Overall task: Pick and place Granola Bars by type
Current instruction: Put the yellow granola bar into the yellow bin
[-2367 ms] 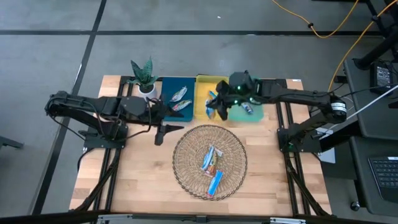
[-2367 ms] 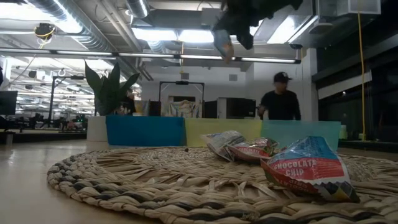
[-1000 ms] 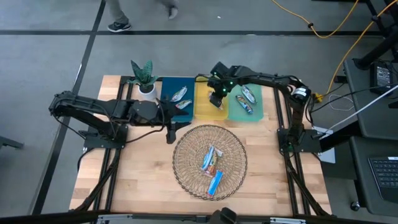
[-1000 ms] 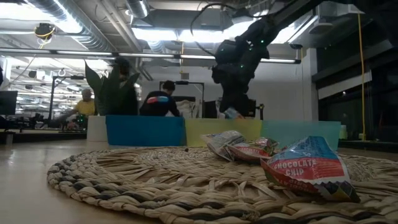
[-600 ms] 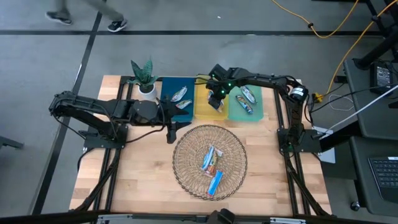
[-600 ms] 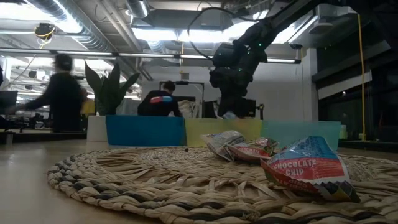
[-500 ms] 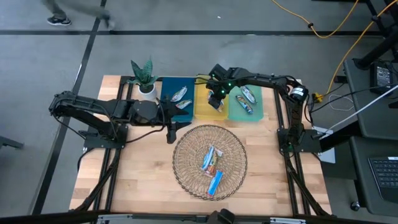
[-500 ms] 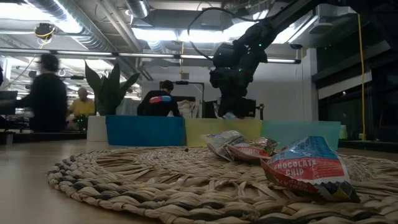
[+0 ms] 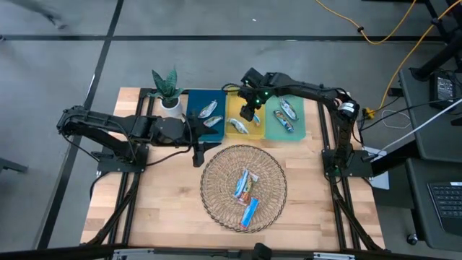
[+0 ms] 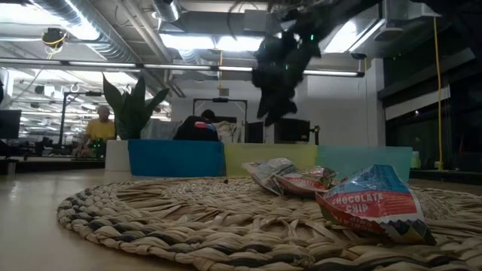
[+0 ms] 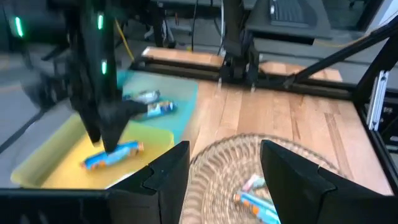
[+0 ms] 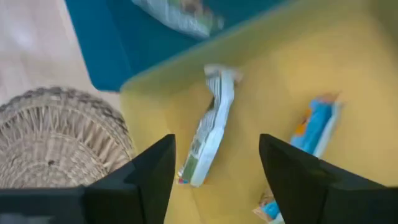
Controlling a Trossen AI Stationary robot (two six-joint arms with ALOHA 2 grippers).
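Wicker basket [image 10: 188,218], bar [image 10: 374,203] labelled "CHOCOLATE CHIP"

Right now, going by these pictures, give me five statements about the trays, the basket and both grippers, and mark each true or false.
1. The right gripper hangs open over the yellow tray. True.
2. The right gripper grips a bar. False: its fingers are empty, with bars lying in the tray below.
3. Three bars lie in the wicker basket. True.
4. The green tray holds nothing. False: two bars lie in it.
5. The left gripper reaches into the blue tray. False: it waits open by the basket's edge.
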